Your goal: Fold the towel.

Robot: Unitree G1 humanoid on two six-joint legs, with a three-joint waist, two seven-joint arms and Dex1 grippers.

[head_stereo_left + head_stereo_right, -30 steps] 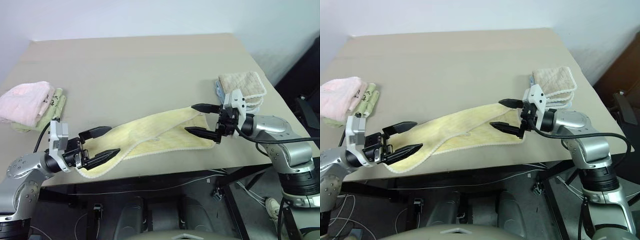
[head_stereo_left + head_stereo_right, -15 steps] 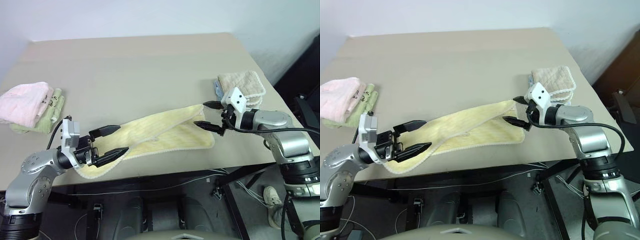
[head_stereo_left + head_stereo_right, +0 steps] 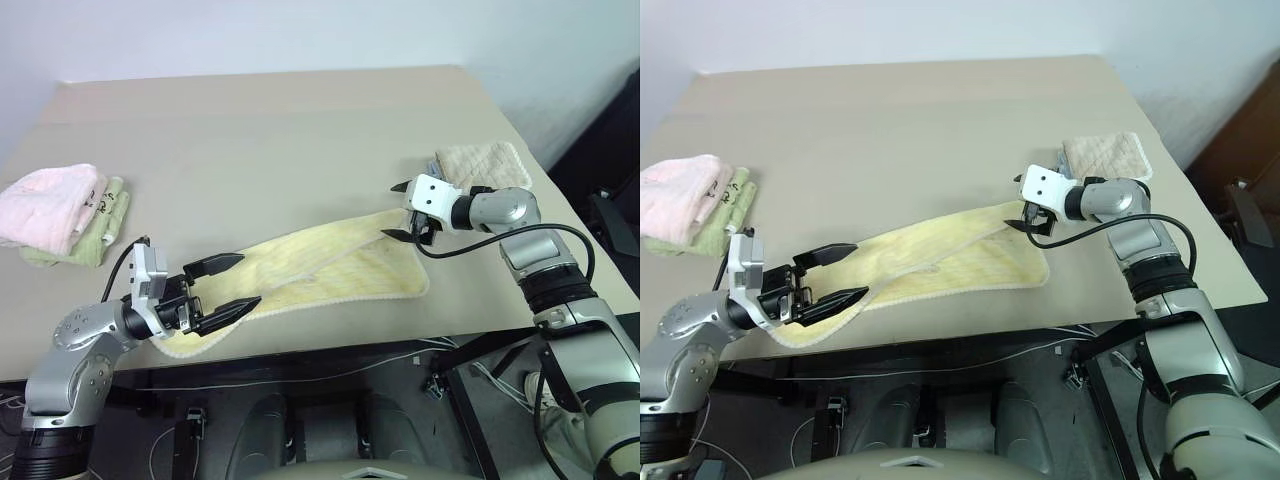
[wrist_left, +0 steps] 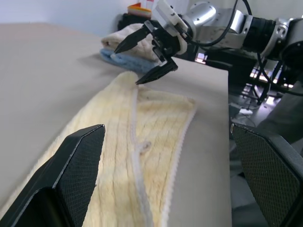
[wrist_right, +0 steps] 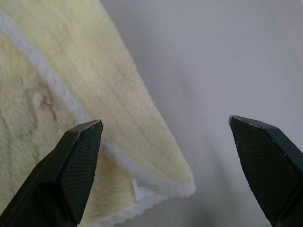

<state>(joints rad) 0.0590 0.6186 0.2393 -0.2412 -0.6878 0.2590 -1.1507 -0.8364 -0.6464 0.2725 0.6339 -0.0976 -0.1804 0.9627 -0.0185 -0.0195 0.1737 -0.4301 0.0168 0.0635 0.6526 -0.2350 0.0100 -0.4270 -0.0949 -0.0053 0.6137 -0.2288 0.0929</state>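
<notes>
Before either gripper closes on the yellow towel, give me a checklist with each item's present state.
1. Left gripper open: ok, fingers spread over the towel's near end.
2. Right gripper open: ok, jaws apart at the towel's far corner.
3. Towel free, held by neither gripper: ok.
4. Towel lying flat: not ok, one long edge is already doubled over and the strip lies askew on the table.
5. Right gripper's lower finger under the corner: cannot tell.
6. Beige folded towel clear of the right gripper: ok, it lies apart, behind the wrist.
</notes>
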